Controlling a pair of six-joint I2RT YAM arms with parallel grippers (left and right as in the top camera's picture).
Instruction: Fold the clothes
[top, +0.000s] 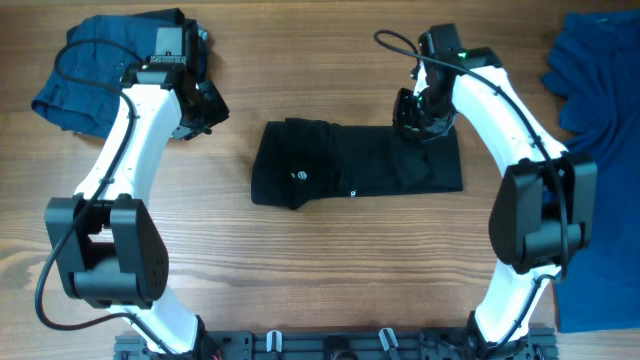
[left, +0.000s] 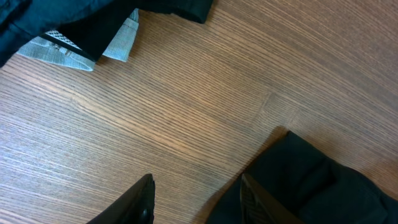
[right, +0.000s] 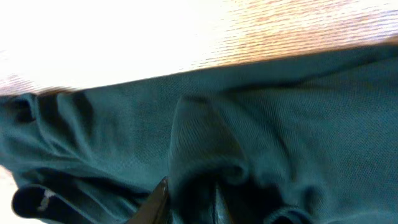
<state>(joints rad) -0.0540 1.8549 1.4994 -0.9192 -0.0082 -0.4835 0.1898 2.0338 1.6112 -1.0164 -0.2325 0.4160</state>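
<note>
The black shirt lies folded into a long rectangle at the table's middle, small white logo marks on top. My right gripper is above its far right corner, partly open at a raised fold of the black fabric. My left gripper is open and empty just left of the shirt; in the left wrist view its fingers straddle bare wood beside the shirt's edge.
A dark blue garment is bunched at the back left under the left arm; its edge and a grey-white label show in the left wrist view. A royal blue garment lies along the right edge.
</note>
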